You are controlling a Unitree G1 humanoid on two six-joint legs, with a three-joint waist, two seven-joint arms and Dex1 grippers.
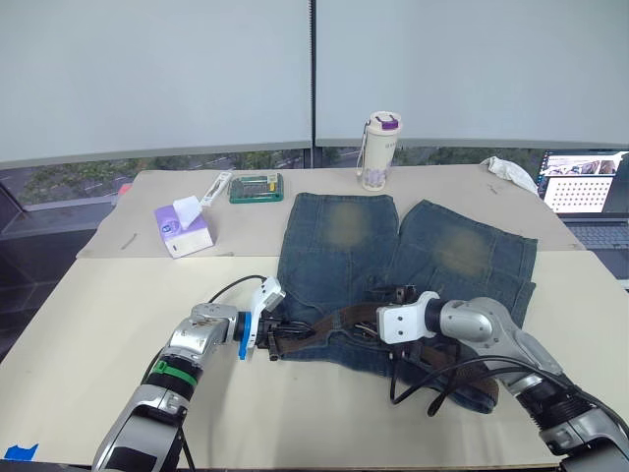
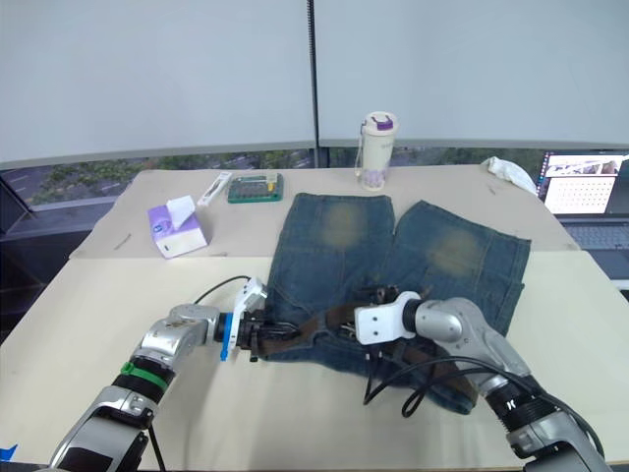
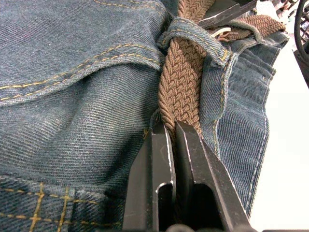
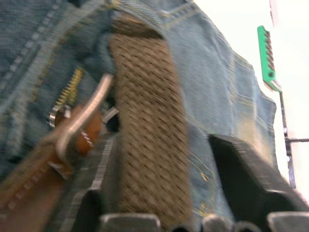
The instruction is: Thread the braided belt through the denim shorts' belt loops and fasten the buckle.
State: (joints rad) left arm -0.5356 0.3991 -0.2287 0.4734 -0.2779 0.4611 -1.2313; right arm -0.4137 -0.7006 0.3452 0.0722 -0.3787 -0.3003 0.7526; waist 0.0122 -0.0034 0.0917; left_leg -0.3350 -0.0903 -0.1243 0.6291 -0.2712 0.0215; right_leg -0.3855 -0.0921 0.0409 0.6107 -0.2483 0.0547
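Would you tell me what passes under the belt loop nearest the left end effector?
The braided belt runs under the belt loop, over the denim shorts. The stretch beneath the loop is covered.

Faded denim shorts [image 1: 413,256] lie flat on the tabletop [image 1: 98,315], legs pointing away. The braided belt [image 3: 181,82] runs under a belt loop [image 3: 193,36]; the pale buckle [image 4: 79,123] rests beside the strap.
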